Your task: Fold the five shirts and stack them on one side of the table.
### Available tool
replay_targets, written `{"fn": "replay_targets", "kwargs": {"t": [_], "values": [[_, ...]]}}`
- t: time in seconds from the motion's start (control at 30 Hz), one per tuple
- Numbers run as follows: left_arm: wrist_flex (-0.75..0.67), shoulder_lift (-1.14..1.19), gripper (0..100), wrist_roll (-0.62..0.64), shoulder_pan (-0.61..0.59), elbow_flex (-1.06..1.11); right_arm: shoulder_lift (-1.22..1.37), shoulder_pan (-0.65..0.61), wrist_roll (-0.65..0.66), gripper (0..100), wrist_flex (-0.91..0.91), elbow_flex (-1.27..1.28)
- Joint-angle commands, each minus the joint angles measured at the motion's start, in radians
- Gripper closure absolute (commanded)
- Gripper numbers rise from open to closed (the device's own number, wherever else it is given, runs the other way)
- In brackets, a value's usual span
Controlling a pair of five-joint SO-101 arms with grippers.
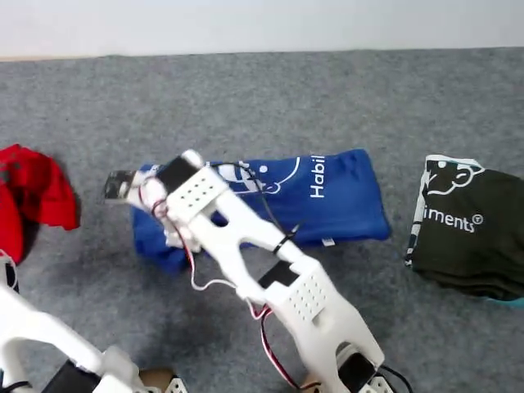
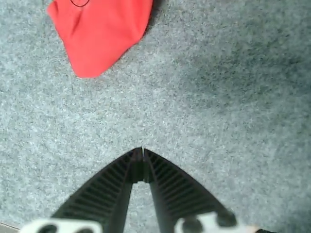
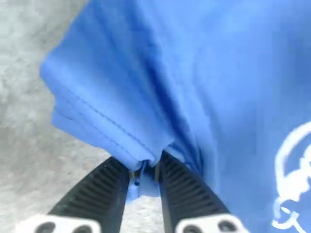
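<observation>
- Your right gripper (image 3: pixel 144 167) is pinched almost closed on a stitched edge of the blue shirt (image 3: pixel 170 73), with cloth bunched between the jaws. Judge whether every layer is caught before you lift.
- That shirt lies lengthwise in the middle of the table (image 1: pixel 246 98), held at the end nearer the red shirt (image 1: pixel 33 188). Carry that end low and straight over the other so the fold lands square.
- Your left gripper (image 2: pixel 143 153) is closed on nothing, above bare table beside the red shirt.
- The folded dark shirt (image 1: pixel 467 237) lies at the opposite side, probably the stacking spot.
</observation>
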Motion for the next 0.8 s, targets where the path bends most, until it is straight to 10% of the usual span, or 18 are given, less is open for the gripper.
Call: {"fn": "replay_targets", "kwargs": {"t": [0.0,0.77], "values": [[-0.015,-0.035,99,-0.012,-0.002,-0.004,0.002,0.056,0.009,98.6,-0.012,-0.107],[-0.012,-0.035,99,-0.012,0.000,-0.004,0.013,-0.039,0.003,98.5,0.099,-0.216]]}}
